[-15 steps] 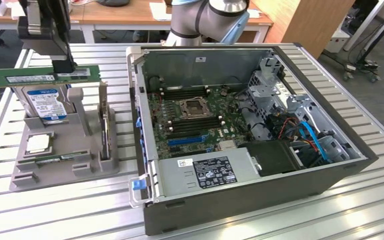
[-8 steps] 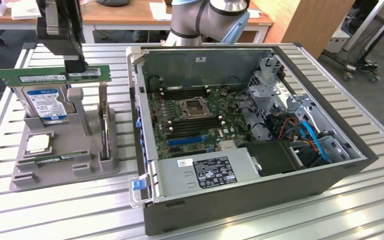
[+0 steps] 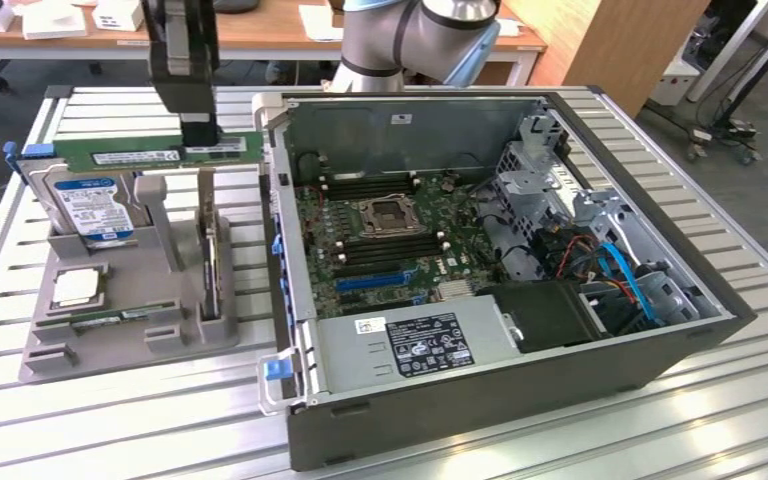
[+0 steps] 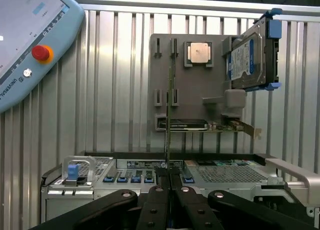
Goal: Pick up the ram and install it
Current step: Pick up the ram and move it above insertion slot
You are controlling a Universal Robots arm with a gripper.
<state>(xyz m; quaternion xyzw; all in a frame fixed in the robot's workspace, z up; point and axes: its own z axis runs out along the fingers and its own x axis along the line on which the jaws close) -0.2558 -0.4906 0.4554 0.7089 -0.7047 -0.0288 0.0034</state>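
The ram [image 3: 131, 155] is a long thin green board with a white sticker. It hangs level in the air above the grey parts holder [image 3: 131, 335], on the exterior view's left of the open computer case [image 3: 491, 340]. My gripper [image 3: 199, 138] is shut on its upper edge a little off-centre. In the wrist view the ram [image 4: 169, 115] shows edge-on as a thin line running out from between the shut fingers [image 4: 156, 200] of the gripper [image 4: 170, 182]. The motherboard's memory slots [image 3: 387, 243] lie beside the processor socket [image 3: 391, 213] inside the case.
The holder carries a silver hard drive with a blue label [image 3: 91, 205], an upright expansion card [image 3: 208, 255] and a processor chip [image 3: 75, 288]. The case's raised wall [image 3: 277, 150] stands between the ram and the motherboard. A teach pendant [image 4: 30, 45] lies on the slatted table.
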